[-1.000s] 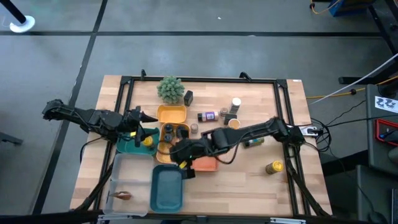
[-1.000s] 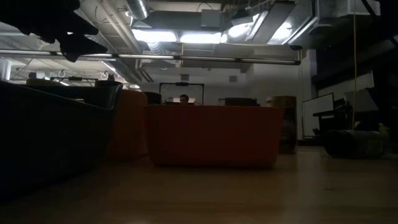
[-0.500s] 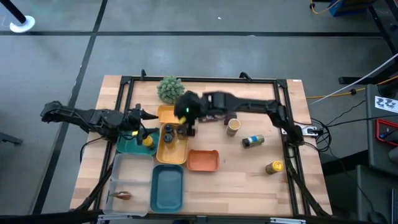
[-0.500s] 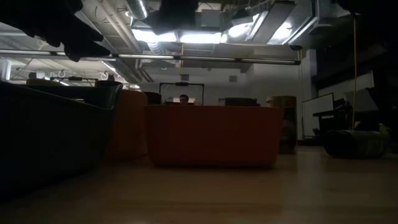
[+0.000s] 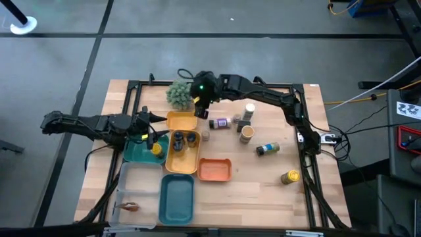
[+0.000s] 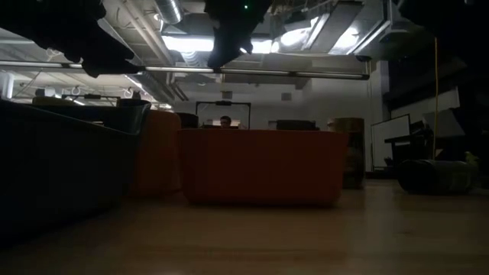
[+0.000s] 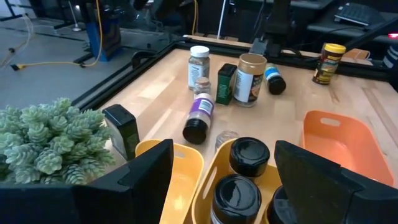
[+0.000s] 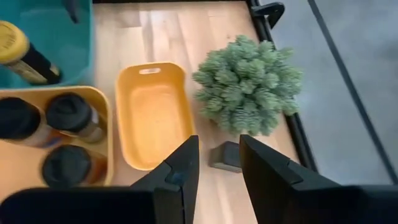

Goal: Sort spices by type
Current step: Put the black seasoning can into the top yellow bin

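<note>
The right gripper hangs at upper centre of the high view above the black box, its fingers a little apart and holding nothing. The left gripper, at centre left, is spread wide and empty beside three dark-capped jars in a yellow tray. Farther right, more jars stand on the table.

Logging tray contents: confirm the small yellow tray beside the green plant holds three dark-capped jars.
Wrong: the small yellow tray beside the green plant is empty, as the right wrist view shows. The three dark-capped jars stand in the larger yellow tray next to it.
</note>
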You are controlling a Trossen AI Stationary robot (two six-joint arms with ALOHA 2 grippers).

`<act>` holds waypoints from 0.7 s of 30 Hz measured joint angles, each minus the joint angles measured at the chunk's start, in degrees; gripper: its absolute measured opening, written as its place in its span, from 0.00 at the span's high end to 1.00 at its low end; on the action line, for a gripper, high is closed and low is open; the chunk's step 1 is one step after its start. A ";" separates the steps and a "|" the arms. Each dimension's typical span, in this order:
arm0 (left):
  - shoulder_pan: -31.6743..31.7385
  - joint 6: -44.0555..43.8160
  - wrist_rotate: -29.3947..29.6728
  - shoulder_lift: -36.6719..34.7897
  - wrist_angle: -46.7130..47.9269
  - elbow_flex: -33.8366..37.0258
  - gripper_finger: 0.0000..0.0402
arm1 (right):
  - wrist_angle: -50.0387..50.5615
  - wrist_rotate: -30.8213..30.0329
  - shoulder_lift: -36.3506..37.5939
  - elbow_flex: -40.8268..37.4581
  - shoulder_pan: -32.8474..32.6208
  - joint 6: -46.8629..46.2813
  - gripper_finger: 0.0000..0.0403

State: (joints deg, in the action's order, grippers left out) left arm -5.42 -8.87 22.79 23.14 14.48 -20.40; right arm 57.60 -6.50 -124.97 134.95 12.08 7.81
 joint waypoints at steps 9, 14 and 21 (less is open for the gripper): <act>0.25 -0.32 0.00 0.00 0.15 0.00 0.35 | -0.02 0.01 0.00 -0.02 2.80 5.38 0.52; 0.24 -0.41 0.00 0.00 0.28 0.00 0.35 | -0.04 0.33 -0.54 -0.02 4.17 15.80 0.42; 0.23 -4.20 -0.01 0.00 3.74 0.02 0.35 | -1.16 4.79 -2.67 -2.47 5.77 30.77 0.41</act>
State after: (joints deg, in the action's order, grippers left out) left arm -5.19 -13.07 22.77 23.14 18.22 -20.38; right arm 56.45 -1.72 -127.63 132.48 17.85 38.58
